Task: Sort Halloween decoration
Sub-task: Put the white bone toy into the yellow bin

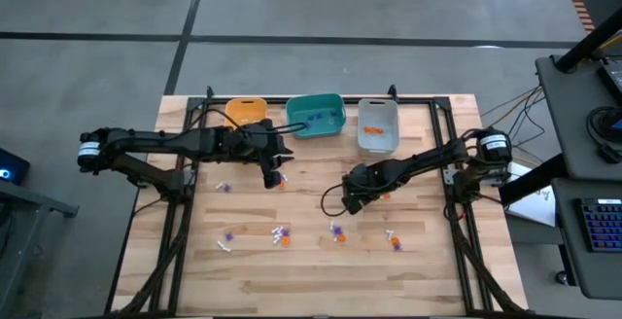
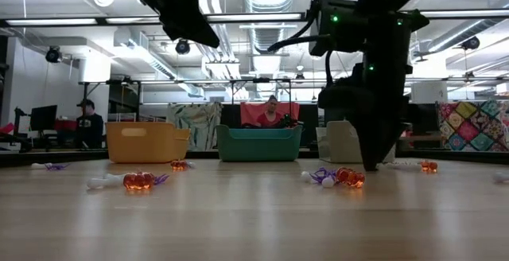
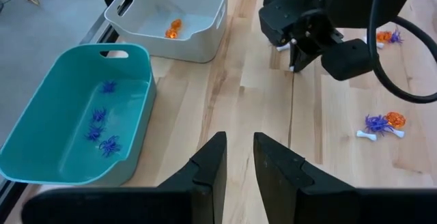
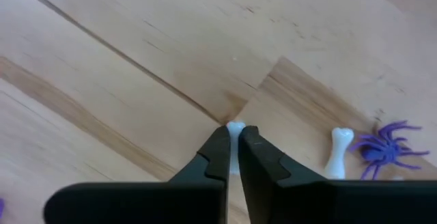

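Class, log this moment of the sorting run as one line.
right gripper: shut on small white plastic bone, at wooden table | left gripper: empty, near teal plastic bin

Two black jointed arms (image 1: 175,144), white elbow bands, looping black cables, green LEDs.

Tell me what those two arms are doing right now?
Right gripper down at the table, jaws shut on a white bone. Left gripper hovers near the teal bin, holding nothing visible. More trinkets still scattered; nothing in the way.
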You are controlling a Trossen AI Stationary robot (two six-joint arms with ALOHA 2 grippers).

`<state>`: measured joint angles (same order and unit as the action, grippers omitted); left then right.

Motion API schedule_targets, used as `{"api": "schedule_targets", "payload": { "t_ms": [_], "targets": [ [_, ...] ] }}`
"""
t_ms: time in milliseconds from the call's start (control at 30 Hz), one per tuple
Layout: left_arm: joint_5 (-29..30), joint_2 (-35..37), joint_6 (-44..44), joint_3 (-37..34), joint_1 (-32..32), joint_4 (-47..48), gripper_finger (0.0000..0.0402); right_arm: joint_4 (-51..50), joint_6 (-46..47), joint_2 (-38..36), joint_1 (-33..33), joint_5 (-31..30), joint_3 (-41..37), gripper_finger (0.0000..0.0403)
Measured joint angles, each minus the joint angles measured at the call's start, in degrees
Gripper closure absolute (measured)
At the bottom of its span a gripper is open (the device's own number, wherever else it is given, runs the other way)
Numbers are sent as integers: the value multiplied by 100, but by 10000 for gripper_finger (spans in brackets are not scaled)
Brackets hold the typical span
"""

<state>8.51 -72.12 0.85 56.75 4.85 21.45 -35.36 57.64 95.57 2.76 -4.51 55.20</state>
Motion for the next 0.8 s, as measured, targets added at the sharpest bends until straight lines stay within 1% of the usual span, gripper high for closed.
{"api": "schedule_targets", "payload": {
  "t_ms": [200, 300, 400, 567, 633, 700, 800],
  "targets": [
    [-1, 0, 172, 0, -26, 0, 345, 70, -502, -20, -67, -43, 220, 390],
    [-3, 0, 204, -21, -137, -25, 345, 139, -1013, -63, -151, -119, 548, 390],
    [-4, 0, 224, -101, -299, -38, 345, 430, -1701, -63, -301, -164, 906, 390],
    [4, 66, 269, -166, -462, -96, 345, 1542, -3053, -63, -739, -146, 1414, 391],
    [148, 225, 270, -173, -471, -7, 345, 2126, -3612, -28, -975, -57, 1526, 391],
    [349, 483, 262, -173, -471, 101, 345, 2774, -4118, 35, -1241, 203, 1602, 391],
    [675, 984, 260, -177, -471, 286, 345, 3893, -4517, 315, -1603, 701, 1780, 391]
  ]
}}
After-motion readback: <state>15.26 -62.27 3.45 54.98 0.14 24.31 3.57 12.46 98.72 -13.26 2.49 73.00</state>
